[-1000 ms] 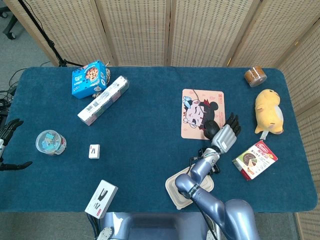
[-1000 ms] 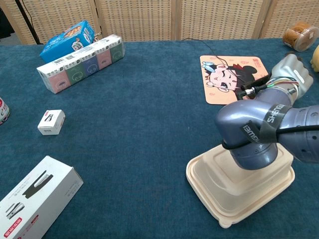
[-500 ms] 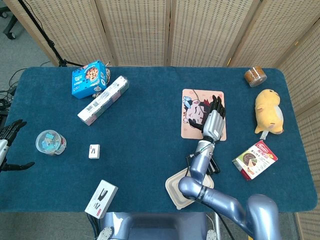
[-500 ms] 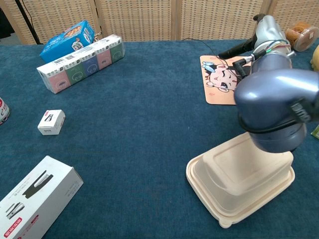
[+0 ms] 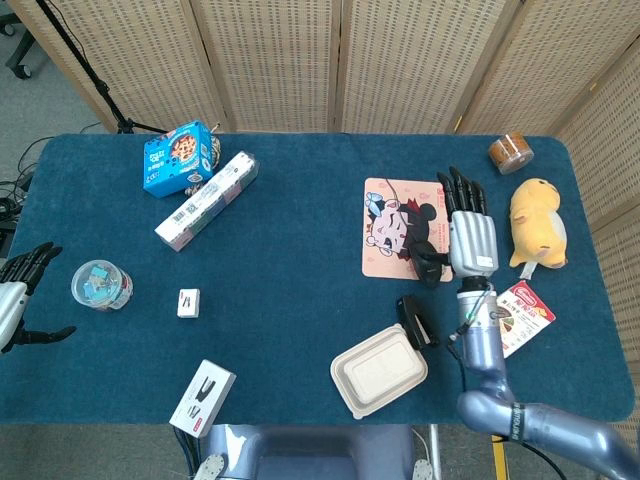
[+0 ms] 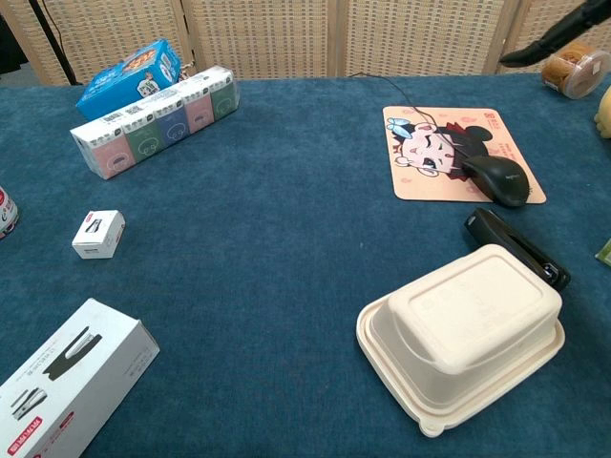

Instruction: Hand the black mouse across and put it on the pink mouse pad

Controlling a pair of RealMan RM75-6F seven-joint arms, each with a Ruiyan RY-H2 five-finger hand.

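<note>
Wicker screen panels behind; blue cloth tabletop in front. Pink mouse pad at about 2 o'clock from table centre in the head view. Cream clamshell food box at 5 o'clock. Right robot hand raised just right of the pad, fingers straight and spread, holding nothing. Left robot hand at 9 o'clock over the table edge, fingers apart, empty. Black mouse sits on the pad's near right corner. Black stapler lies between pad and box.
</note>
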